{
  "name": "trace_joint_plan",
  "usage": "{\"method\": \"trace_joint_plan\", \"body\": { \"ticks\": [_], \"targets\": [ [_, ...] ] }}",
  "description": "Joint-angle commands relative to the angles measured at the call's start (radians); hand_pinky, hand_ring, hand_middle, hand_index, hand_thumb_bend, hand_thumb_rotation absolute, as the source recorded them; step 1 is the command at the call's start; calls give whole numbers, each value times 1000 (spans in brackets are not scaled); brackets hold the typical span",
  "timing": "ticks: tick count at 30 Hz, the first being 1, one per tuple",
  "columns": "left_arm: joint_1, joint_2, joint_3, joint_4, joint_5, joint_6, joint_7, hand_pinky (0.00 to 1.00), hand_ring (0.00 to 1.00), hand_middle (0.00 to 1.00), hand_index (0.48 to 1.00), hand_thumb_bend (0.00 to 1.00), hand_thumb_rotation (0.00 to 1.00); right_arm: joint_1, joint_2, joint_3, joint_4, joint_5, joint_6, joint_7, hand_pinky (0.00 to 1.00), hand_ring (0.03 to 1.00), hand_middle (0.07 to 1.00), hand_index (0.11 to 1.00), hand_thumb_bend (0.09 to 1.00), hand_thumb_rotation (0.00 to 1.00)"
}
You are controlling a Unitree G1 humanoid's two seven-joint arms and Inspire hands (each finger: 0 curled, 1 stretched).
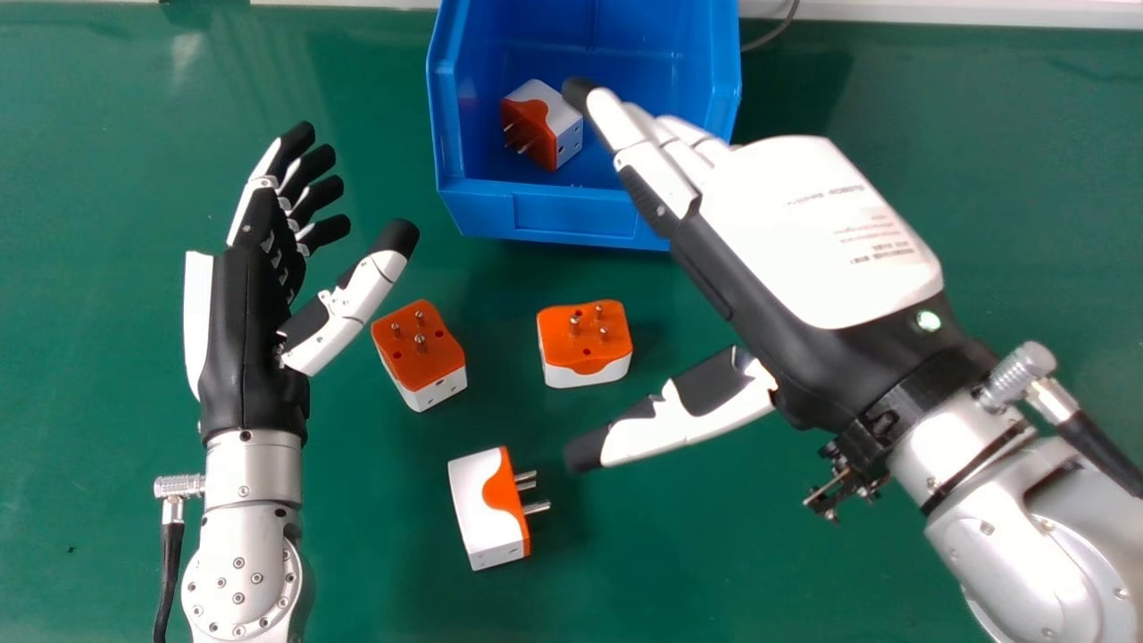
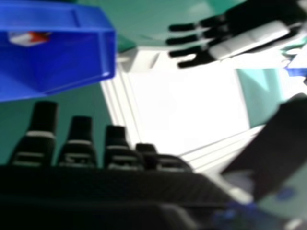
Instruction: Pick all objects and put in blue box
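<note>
A robot's right hand [image 1: 804,232] extends across a green table [image 1: 804,572], its fingertips above the open blue box [image 1: 576,214] at the far side. The fingers are straight and hold nothing, with the thumb spread well away from them and the white back of the hand turned up toward the head camera. Inside the box sits one orange-and-white plug [image 1: 563,116], its prongs pointing toward the view's lower left, just beside the tip of the nearest finger in the head view.

Three more plugs rest on the table, apart from one another, between the box and the robot. The left plug [image 1: 420,348], set at an angle near the thumb of the left hand [image 1: 246,330], stands orange face up with its prongs in the air. The middle plug [image 1: 585,344], in front of the box, stands the same way. The near plug [image 1: 487,513], closest to the robot, lies on its side, prongs aimed toward the right.

At left, the robot's other hand is empty, its fingers relaxed and slightly bent, the thumb held apart. A thin dark cable [image 1: 775,34] curves beside the box at the table's far edge. In the right hand view, the box and the plug within it appear beyond the extended fingers.
</note>
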Motion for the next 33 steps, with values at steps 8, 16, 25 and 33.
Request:
{"method": "trace_joint_plan", "body": {
  "ticks": [8,16,25,33],
  "targets": [
    [-13,5,6,-4,-7,-16,1,775,835,868,872,748,365,-23,-15,-4,-47,45,-40,79,765,894,925,978,932,478],
    [-10,4,5,-10,-9,-17,-4,772,833,867,869,754,366,-41,-38,15,-16,111,-82,133,748,884,916,962,932,462],
    [-6,5,2,-15,3,-13,6,764,828,864,867,759,370,-77,-59,41,56,192,-132,167,702,855,892,915,927,420],
    [-3,2,3,-26,-8,-4,-1,763,826,863,866,762,369,-97,-63,68,107,236,-156,182,689,847,882,892,919,406]
  ]
}}
